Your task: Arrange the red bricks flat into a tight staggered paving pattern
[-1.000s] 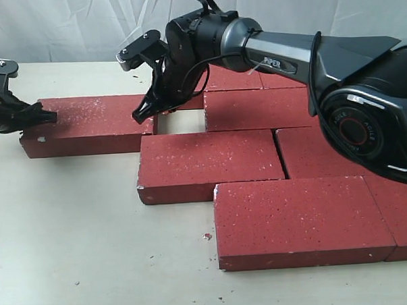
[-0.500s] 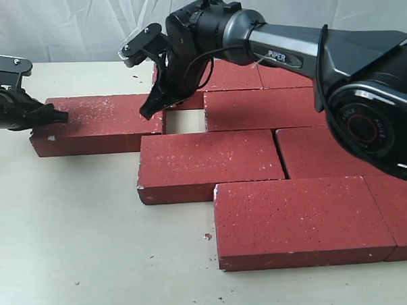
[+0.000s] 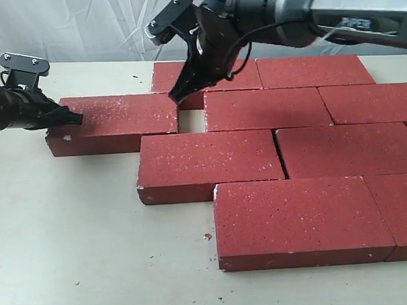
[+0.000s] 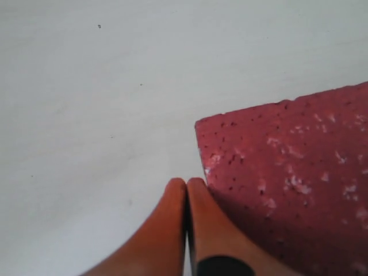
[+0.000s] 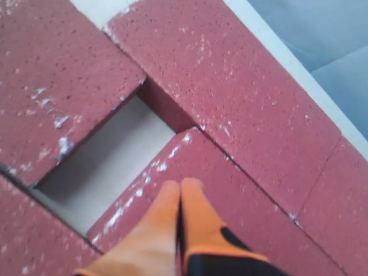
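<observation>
While a pale, flat tabletop carries everything, a field of dark-red, white-speckled rectangular paving bricks lies flat in staggered rows to the right of one loose red brick. The loose brick also lies flat, at the left end of the second row from the back.

The left gripper, its orange fingers pinched together on nothing, sits against the loose brick's left end, beside a chipped corner. The right gripper, likewise pinched shut and empty, is rising well above the bricks. It touches none of them.

A small bare gap separates the loose brick's right end from its row neighbour.

The likely risk is that an off-centre push on the left end swings the loose brick askew, jamming it against the front row. The right fingertips, well above the bricks, are out of the way of the gap.
</observation>
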Motion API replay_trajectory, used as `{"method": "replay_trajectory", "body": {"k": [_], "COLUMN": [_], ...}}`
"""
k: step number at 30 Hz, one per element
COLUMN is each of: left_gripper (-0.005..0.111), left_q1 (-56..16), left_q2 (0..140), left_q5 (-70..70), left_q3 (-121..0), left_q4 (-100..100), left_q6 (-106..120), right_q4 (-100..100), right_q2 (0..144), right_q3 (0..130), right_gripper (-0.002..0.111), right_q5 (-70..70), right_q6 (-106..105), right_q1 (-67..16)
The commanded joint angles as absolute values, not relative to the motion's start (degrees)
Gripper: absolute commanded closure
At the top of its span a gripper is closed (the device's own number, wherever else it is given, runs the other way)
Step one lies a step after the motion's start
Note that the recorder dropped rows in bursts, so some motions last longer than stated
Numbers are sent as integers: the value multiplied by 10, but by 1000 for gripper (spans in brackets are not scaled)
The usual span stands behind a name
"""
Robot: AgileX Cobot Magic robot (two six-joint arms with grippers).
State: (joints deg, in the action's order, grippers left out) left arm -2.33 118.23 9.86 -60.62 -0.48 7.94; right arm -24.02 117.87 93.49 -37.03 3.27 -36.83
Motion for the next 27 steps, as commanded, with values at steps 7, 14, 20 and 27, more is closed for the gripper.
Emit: {"method": "replay_trajectory", "body": {"k": [7, 14, 20, 27], "left_gripper": [107, 107, 107, 107], "left_q1": [-47, -65, -89, -94], "left_q2": [1184, 1184, 1184, 1186], "left_q5": [108, 107, 134, 137], "left_q3": [-608, -608, -608, -608], "left_q4": [-6, -6, -6, -6], "left_q6": [75, 75, 75, 75], "right_q4": [-261, -291, -294, -299], "right_q2": [971, 906, 906, 906], "right_q3": [666, 601, 601, 601], "right_gripper": [109, 109, 109, 109], "right_q5": [-236, -167, -179, -183], "right_q6": [48, 49, 49, 50], "right_q1": [-342, -320, -320, -320]}}
